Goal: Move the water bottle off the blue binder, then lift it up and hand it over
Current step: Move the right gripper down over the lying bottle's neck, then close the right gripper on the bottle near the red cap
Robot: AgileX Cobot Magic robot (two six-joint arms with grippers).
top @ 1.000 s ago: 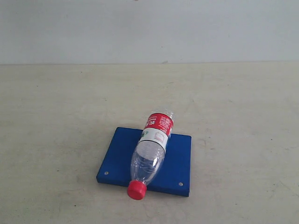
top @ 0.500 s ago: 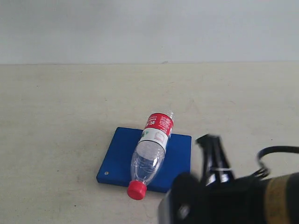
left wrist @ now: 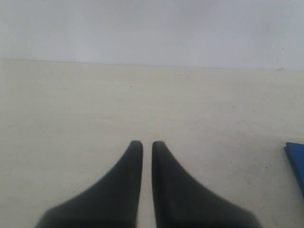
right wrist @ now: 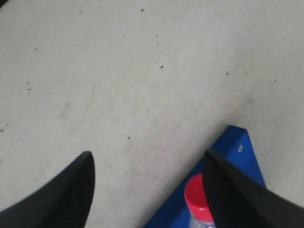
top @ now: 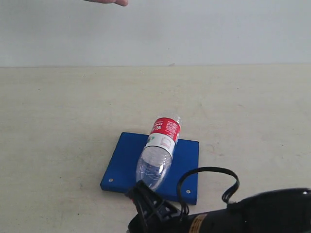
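The water bottle [top: 160,145] lies on its side across the blue binder [top: 121,162], label end pointing away. Its cap end hangs over the binder's near edge and is hidden in the exterior view by my right gripper [top: 146,198]. In the right wrist view the right gripper [right wrist: 149,160] stands open just above the table. The red cap [right wrist: 195,195] sits close against one of its fingers [right wrist: 223,185], with a corner of the binder [right wrist: 235,142] behind. My left gripper [left wrist: 147,145] hangs over bare table, its jaws almost touching and holding nothing. An edge of the binder [left wrist: 297,164] shows far to its side.
The right arm with its looped black cable [top: 209,179] fills the lower right of the exterior view. A person's hand [top: 109,2] shows at the top edge. Pale tabletop [top: 58,121] surrounds the binder, and a plain wall stands behind.
The right arm has entered from the lower right and swung left to the binder's near edge, now covering the cap. A hand has appeared at the top edge. Bottle and binder have not moved.
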